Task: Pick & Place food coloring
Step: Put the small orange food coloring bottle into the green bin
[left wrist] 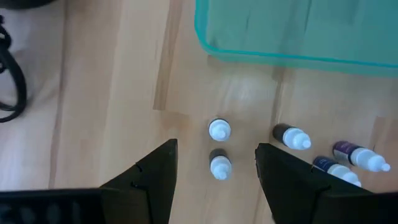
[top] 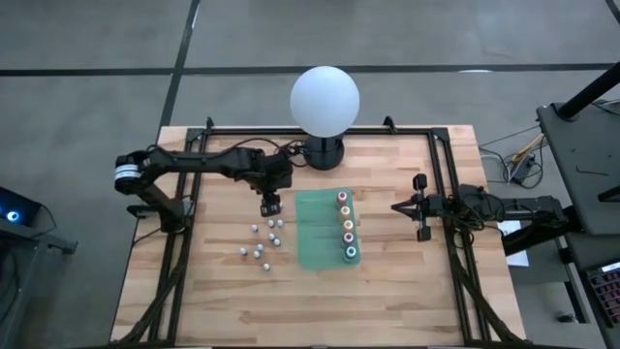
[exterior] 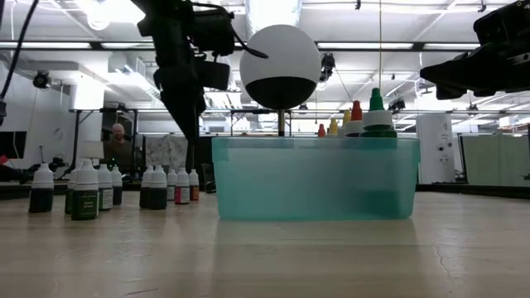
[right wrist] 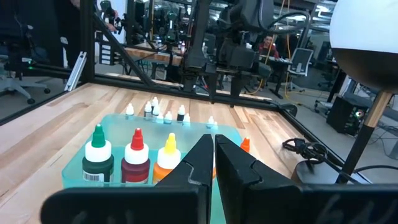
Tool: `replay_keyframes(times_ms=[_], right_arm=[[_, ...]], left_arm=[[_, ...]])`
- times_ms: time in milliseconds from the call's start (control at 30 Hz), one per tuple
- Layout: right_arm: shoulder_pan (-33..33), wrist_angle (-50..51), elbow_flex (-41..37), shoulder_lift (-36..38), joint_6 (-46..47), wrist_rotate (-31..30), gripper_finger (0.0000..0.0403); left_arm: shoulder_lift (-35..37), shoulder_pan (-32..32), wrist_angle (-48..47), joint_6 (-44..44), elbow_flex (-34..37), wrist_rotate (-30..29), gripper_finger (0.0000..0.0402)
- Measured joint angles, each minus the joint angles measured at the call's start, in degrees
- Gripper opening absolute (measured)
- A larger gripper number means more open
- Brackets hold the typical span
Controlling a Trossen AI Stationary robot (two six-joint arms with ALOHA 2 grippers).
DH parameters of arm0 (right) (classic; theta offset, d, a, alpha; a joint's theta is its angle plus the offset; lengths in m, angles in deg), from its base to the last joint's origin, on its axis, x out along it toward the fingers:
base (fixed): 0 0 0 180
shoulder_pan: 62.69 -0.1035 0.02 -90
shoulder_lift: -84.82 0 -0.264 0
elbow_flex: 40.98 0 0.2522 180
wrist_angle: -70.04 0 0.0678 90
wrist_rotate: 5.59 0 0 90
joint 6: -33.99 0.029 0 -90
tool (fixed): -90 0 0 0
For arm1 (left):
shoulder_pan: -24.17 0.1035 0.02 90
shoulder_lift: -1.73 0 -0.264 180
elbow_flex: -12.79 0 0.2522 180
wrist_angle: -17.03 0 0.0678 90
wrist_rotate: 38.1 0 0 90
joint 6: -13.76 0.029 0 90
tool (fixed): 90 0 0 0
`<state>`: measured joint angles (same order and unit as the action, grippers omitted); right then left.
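Observation:
Several small white-capped food coloring bottles (top: 263,240) stand upright on their bases on the wooden table, left of a teal tray (top: 320,237). Along the tray's right side stands a row of food coloring bottles with coloured tops (top: 346,227). My left gripper (top: 270,206) hangs open above the far end of the loose group, pointing steeply down. In the left wrist view its fingers stand on either side of two bottles (left wrist: 219,149) and well above them. My right gripper (top: 397,206) waits shut and level at the table's right side.
A big white globe lamp (top: 325,97) on a dark base stands at the table's far edge, just behind the tray. A black frame (top: 441,194) runs along the table's sides. Bare wood lies toward the near edge (top: 320,310).

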<state>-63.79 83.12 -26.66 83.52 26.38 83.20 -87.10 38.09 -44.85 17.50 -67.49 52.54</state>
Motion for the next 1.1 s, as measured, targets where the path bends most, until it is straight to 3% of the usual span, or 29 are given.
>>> replay_keyframes(times_ms=[333,1100], right_arm=[[0.0,0.0,0.0,0.0,-0.1,0.0,0.0009],[0.0,0.0,0.0,0.0,0.0,0.0,0.0009]], left_arm=[[-5.4,0.4,-0.4,2.0,-4.4,0.4,0.0188],[-11.5,-0.3,-1.6,6.9,-4.5,2.5,0.0188]])
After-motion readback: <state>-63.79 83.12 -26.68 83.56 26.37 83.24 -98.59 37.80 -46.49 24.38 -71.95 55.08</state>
